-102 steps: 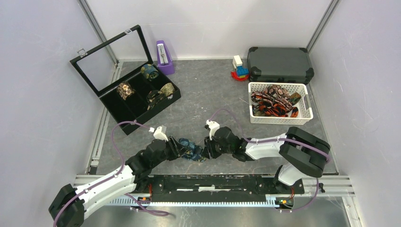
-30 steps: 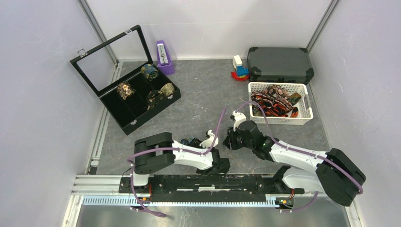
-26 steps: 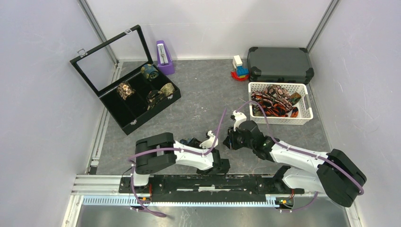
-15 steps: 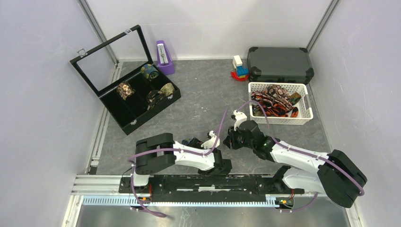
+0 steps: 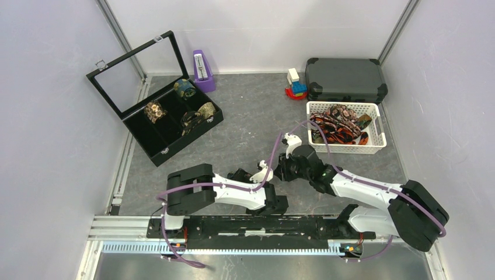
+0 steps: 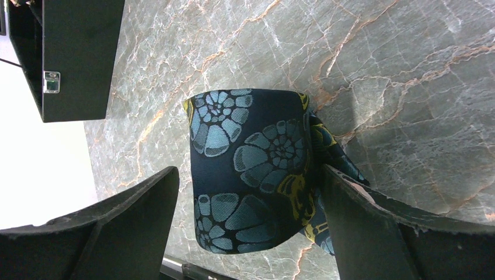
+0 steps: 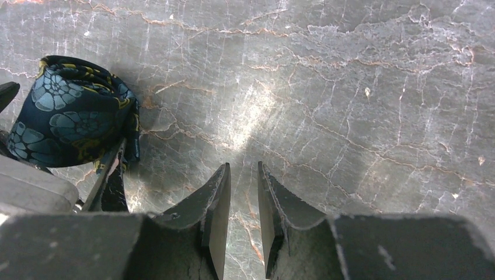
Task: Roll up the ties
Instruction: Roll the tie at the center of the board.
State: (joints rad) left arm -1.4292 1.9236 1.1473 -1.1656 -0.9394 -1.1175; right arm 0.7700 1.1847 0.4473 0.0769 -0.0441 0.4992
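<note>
A rolled navy tie (image 6: 251,169) with blue and gold flowers stands on the marble tabletop, its loose tail end sticking out at the right. My left gripper (image 6: 248,172) is open and straddles the roll; a gap shows at the left finger (image 6: 134,216), while the right finger (image 6: 373,221) is close against the tail. From above, the roll (image 5: 238,174) is mostly hidden by the left wrist. My right gripper (image 7: 243,166) hovers over bare table to the right of the roll (image 7: 70,119), jaws a narrow slit apart with nothing between them. More ties (image 5: 338,128) lie loose in a white basket.
A black box (image 5: 156,153) with its lid up holds several rolled ties at the back left; its corner (image 6: 76,52) shows in the left wrist view. The white basket (image 5: 345,147), a dark case (image 5: 345,79), toy blocks (image 5: 296,84) and a purple metronome (image 5: 203,71) stand at the back.
My left gripper has opened off the rolled tie, which stays standing on the table. The right gripper has drifted right and back, its narrow gap unchanged.
</note>
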